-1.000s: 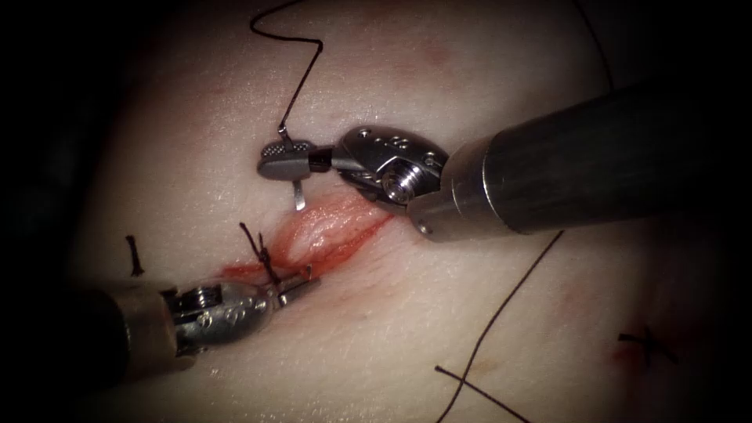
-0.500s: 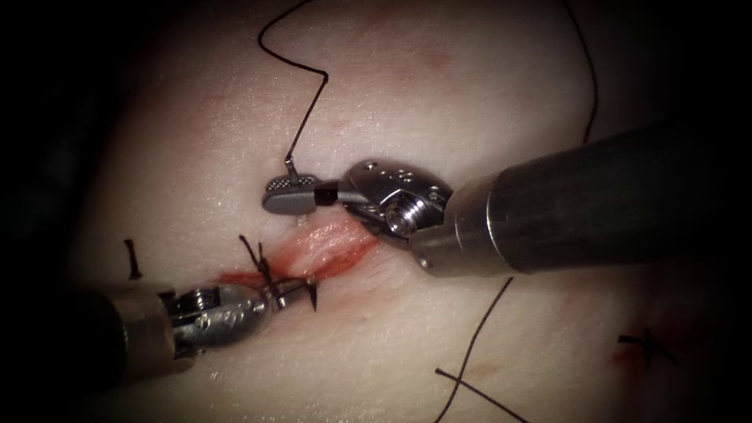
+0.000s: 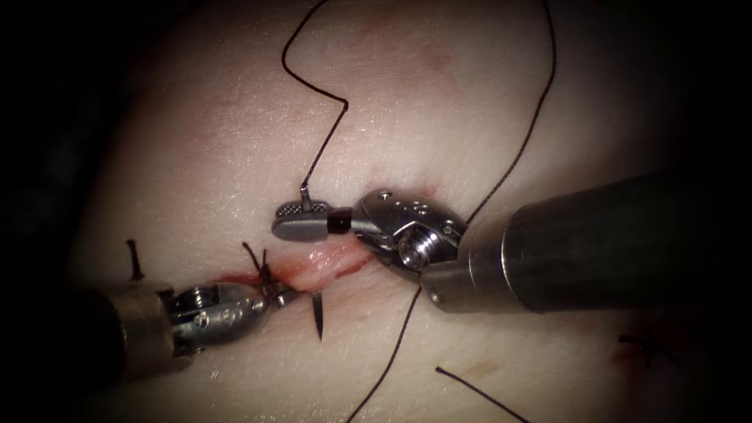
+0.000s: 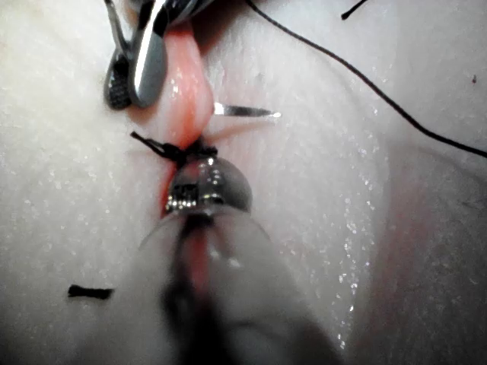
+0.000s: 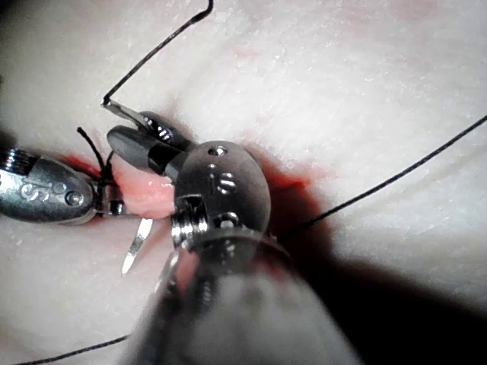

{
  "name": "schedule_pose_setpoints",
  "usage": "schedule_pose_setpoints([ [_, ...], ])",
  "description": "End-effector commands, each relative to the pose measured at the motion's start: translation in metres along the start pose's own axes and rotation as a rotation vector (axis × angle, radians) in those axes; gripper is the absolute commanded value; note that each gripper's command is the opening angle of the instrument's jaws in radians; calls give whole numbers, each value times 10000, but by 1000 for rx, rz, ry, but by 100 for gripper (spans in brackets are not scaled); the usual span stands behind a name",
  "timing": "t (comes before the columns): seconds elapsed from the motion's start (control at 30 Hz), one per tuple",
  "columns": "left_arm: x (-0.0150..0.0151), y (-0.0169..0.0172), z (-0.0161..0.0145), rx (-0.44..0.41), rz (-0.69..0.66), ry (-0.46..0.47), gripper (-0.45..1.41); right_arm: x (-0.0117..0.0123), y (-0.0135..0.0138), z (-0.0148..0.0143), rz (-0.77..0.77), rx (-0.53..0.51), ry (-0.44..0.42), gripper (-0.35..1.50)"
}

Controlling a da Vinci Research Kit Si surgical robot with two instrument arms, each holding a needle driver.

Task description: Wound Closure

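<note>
The cut [image 3: 333,258] lies open and pink in the tissue [image 3: 219,125], with a tied stitch [image 3: 262,270] at its left end. The curved needle [image 3: 319,315] passes under the cut. Its point sticks out of the near edge, and its tail end rises beside my right tool [image 3: 279,222], which is shut on it near the tail. The needle's point [image 5: 135,247] shows bare below the right tool [image 5: 125,131]. My left tool [image 3: 287,296] is shut on the near edge of the tissue, just left of the point [image 4: 247,112]. Thread [image 3: 321,149] runs up from the tail.
A long loop of thread [image 3: 525,133] crosses behind the right shaft [image 3: 611,243] and comes out below it [image 3: 392,352]. Cut thread ends lie at the left [image 3: 135,258] and lower right [image 3: 478,392]. Red fluid marks the cut's left end [image 3: 235,276].
My right tool has swung down and to the right with the needle. The point has come out of the near edge beside the left tool and now stands further out. The thread followed.
</note>
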Motion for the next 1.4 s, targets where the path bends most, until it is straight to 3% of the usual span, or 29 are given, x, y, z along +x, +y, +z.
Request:
schedule_pose_setpoints([
  [0.03, -3, 10, 6, -3, 0, 0, -12, 1, 8, 11, -59, -8, 8, 106],
  [0.2, -5, 10, 2, -5, 2, 0, -12, 24, 20, 5, -185, -64, 18, 120],
  [0.53, -6, 10, 2, -5, 1, 0, -13, 41, 16, 5, -345, -101, 16, 118],
  [0.63, -6, 12, 3, -2, 1, -1, -13, 43, 12, 15, -409, -107, -8, 118],
  [0.73, -7, 13, 2, -1, 2, -1, -13, 47, 11, 30, -489, -105, -91, 120],
  [0.9, -9, 12, 0, -3, 4, 0, -13, 51, 14, 35, -538, -112, -106, 115],
  [0.97, -9, 12, 0, -3, 4, 0, -13, 51, 14, 34, -561, -132, -119, 95],
  [1.03, -9, 13, -1, -2, 3, -1, -13, 50, 13, 32, -584, -160, -133, 59],
  [1.07, -9, 13, -1, -2, 3, -1, -13, 49, 11, 30, -585, -153, -161, -35],
  [1.2, -8, 13, -2, -3, 2, -1, -13, 48, 11, 28, -569, -157, -178, -35],
  [1.4, -6, 11, -2, -4, 0, -2, -15, 27, 0, 26, -313, -138, -219, -35],
])
